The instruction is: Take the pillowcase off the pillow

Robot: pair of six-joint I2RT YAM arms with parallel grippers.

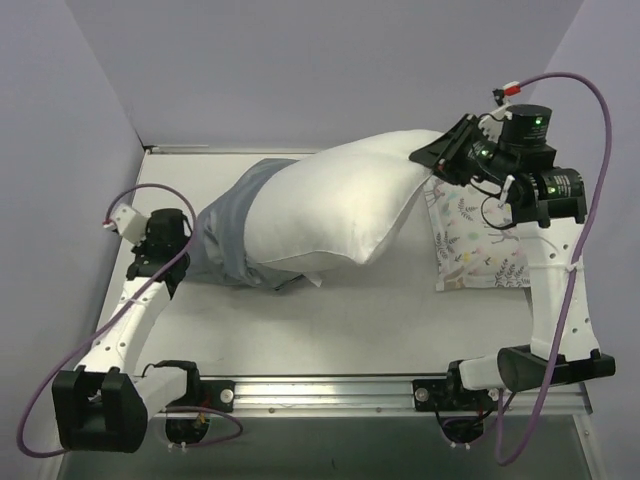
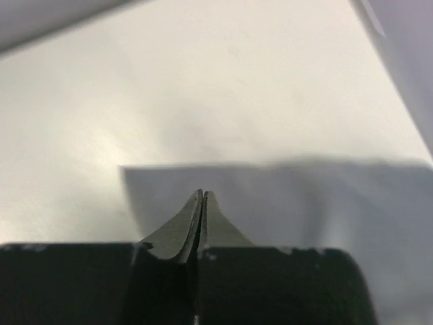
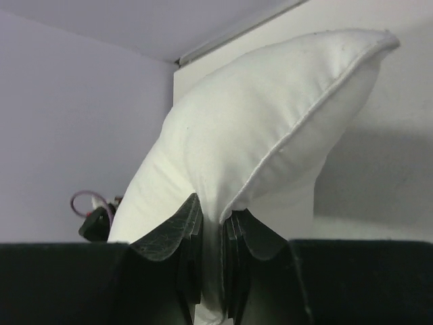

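The pillow (image 1: 330, 205) lies across the middle of the table (image 1: 350, 320), white and plump. Most of it is already bare. Only its left end sits inside the grey pillowcase (image 1: 225, 235), which is bunched there in folds.

The right gripper (image 3: 213, 210) is clamped on the right far corner of the pillow, with the piped seam running up from between its jaws. The left gripper (image 2: 201, 200) is at the left edge of the pillowcase. Its jaws are pressed together and hold nothing; the grey cloth lies below them.

What could go wrong: the right jaws hold only a small piece of the corner, and a hard pull may let the smooth cloth slip out. With nothing in the left jaws, the pillowcase may travel together with the pillow. The bunched folds can also catch on the thick left end and drag it. A small printed pillow (image 1: 480, 240) lies just right of the pillow, partly under the lifted corner, and a pull to the right may push it away.

I can read no brand, label or letters anywhere. The small pillow shows only pastel figures.
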